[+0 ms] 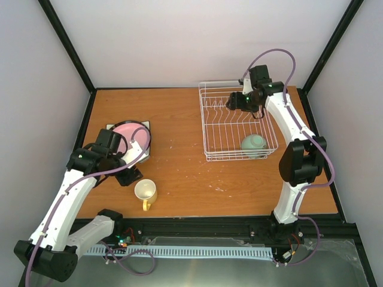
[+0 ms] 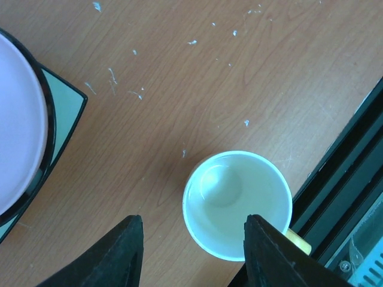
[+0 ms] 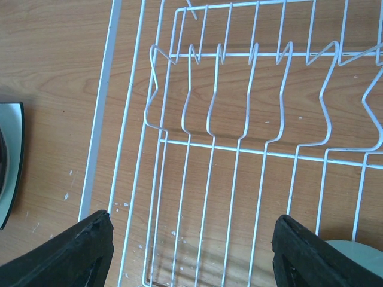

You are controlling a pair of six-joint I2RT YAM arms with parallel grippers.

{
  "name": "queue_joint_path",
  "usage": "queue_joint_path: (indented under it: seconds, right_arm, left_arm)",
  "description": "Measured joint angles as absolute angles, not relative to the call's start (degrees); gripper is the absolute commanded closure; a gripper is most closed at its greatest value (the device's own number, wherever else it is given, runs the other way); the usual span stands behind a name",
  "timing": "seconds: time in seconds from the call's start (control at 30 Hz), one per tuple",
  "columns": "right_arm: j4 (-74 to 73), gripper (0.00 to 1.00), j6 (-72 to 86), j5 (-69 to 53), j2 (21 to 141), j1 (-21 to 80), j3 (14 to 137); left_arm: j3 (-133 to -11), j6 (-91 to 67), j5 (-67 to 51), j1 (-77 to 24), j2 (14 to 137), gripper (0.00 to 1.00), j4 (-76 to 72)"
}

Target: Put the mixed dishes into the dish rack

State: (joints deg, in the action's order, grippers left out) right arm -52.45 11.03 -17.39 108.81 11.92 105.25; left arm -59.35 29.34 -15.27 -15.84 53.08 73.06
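Note:
The yellow mug point(image 1: 146, 192) stands upright on the table, white inside, and also shows in the left wrist view point(image 2: 237, 203). My left gripper point(image 1: 129, 176) is open and empty just left of the mug; in its own view point(image 2: 194, 239) the right finger overlaps the mug's rim. The pink plate point(image 1: 127, 133) lies on a dark-rimmed plate point(image 2: 49, 119) and the green square plate point(image 2: 67, 107). The green plate is partly seen. The white wire dish rack point(image 1: 210, 128) holds the mint-green bowl point(image 1: 254, 144). My right gripper point(image 1: 234, 101) hovers open and empty over the rack's plate slots point(image 3: 239, 143).
A black frame rail point(image 1: 239, 224) runs along the table's near edge, close to the mug. The bowl's rim point(image 3: 359, 254) shows at the right wrist view's lower right. The square plate's corner point(image 3: 9, 155) lies left of the rack.

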Motion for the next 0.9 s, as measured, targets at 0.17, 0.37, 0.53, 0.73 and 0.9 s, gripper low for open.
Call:
queue_joint_path:
  seconds: [0.17,0.37,0.53,0.73,0.9]
  right_arm:
    - [-52.05,0.28,10.48,-17.41,108.81,11.88,104.27]
    - [-51.75,0.28,10.28,-17.34,108.81,11.88,102.76]
    - [-51.57,0.28,10.28,-17.30,108.81,11.88,102.69]
    - [-51.55,0.28,10.26,-17.17,108.81,11.88,102.69]
    - [-51.53,0.28,10.26,-16.93,108.81,11.86,102.69]
  left_arm:
    - [-57.54,31.62,-15.44,-15.84,53.60,0.57,73.25]
    - [-53.95,33.85,-15.22,-15.84,54.85,0.59,73.25]
    - [-52.60,35.22,-15.14,-15.81,56.12,0.59,72.47]
    - [-50.85,36.62,-14.13,-15.84,58.08,0.58,70.52]
    - [-49.95,37.12,-13.04,-15.84,61.39,0.59,67.51]
